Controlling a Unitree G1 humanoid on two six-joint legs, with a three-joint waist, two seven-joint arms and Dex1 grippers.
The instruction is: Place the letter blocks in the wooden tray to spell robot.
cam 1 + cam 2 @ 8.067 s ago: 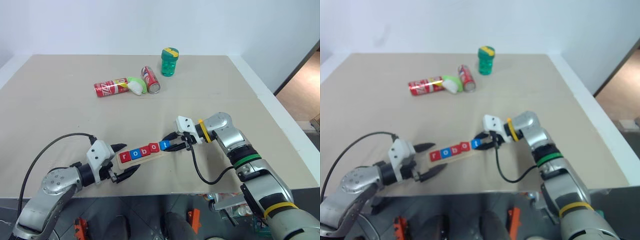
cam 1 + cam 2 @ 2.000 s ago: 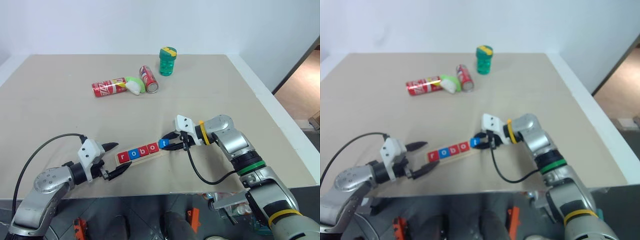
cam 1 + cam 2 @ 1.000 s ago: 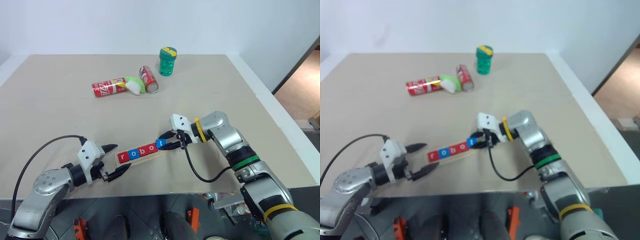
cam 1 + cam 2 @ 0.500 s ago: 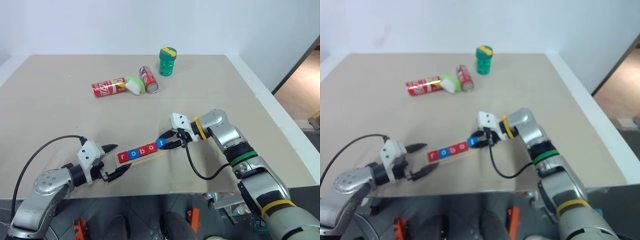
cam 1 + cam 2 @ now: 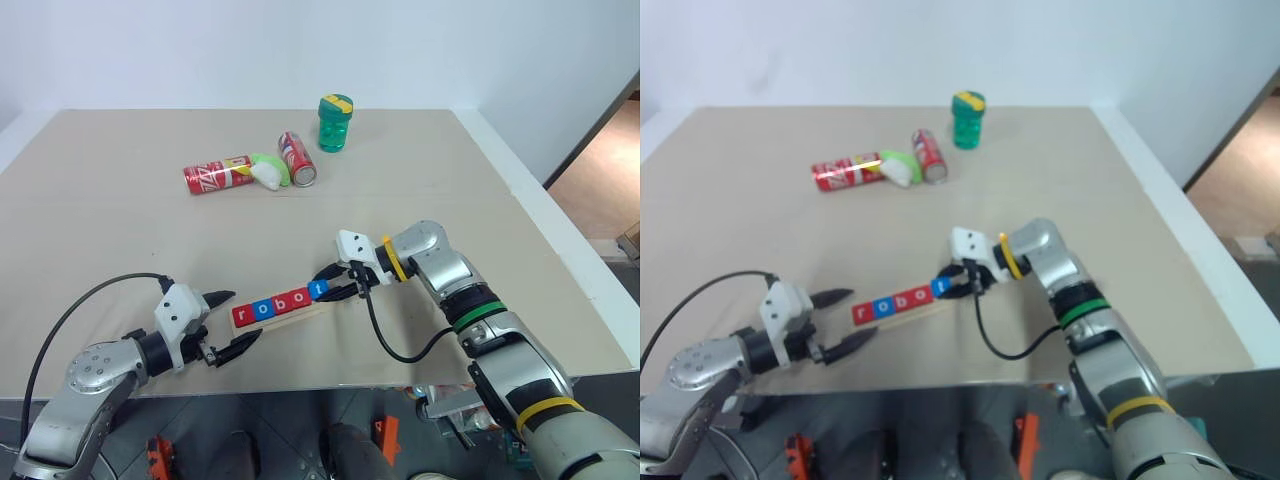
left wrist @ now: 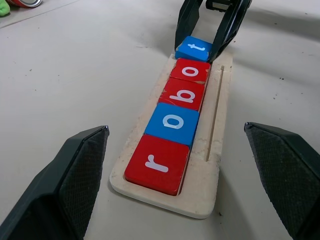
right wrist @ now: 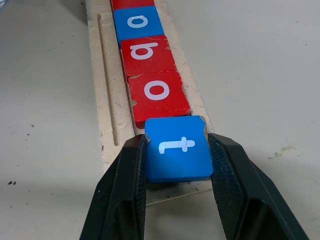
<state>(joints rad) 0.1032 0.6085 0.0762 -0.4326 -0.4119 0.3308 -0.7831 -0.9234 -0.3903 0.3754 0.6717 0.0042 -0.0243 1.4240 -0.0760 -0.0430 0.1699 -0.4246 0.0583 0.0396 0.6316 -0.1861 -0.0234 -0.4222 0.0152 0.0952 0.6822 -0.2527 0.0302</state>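
The wooden tray point(image 6: 216, 125) lies on the tan table near its front edge. In it sit the letter blocks: red r point(image 6: 157, 164), blue o point(image 6: 174, 123), red b point(image 6: 183, 94), red o point(image 6: 191, 71) and blue t point(image 7: 177, 147), reading "robot". My right gripper point(image 5: 328, 287) is at the tray's right end, shut on the t block, which touches the second o. Whether that block lies flat in the tray I cannot tell. My left gripper point(image 5: 242, 317) is open, its fingers point(image 6: 75, 170) standing on either side of the tray's r end without touching it.
Two red soda cans point(image 5: 218, 176) point(image 5: 299, 158) lie at the far middle of the table with a green and white object point(image 5: 270, 170) between them. A green cup point(image 5: 337, 123) stands behind them. The table's front edge point(image 5: 320, 383) runs just below the tray.
The right gripper with the t block, and the tray with it, have slid slightly left toward the left gripper. The left arm has moved slightly left, away from the tray.
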